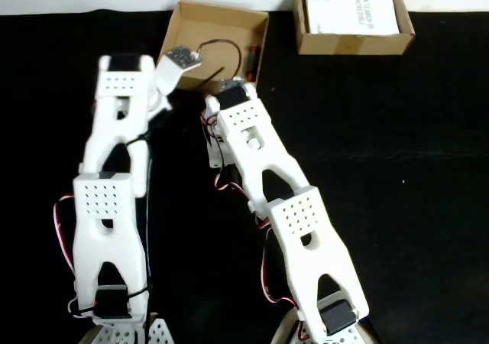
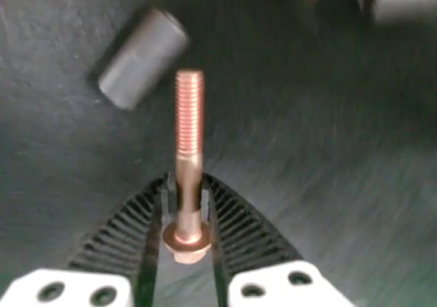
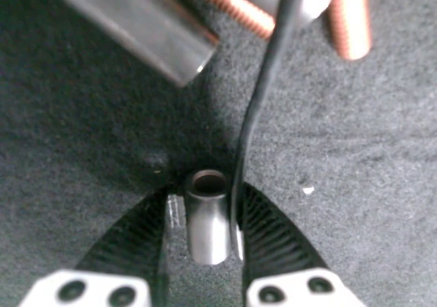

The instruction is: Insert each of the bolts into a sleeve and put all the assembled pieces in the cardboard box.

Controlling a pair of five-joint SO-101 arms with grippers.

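Observation:
My left gripper is shut on a copper bolt, gripped just below its flanged head, threaded end pointing away. A dark grey sleeve lies tilted on the black mat just beyond the bolt's tip. My right gripper is shut on another dark sleeve, whose open bore faces away. Past it lie a further sleeve and two copper bolts. In the high view both arms reach toward the open cardboard box at the back.
A black cable hangs across the right wrist view, beside the held sleeve. A second cardboard box holding white paper stands at the back right. A black mat covers the table.

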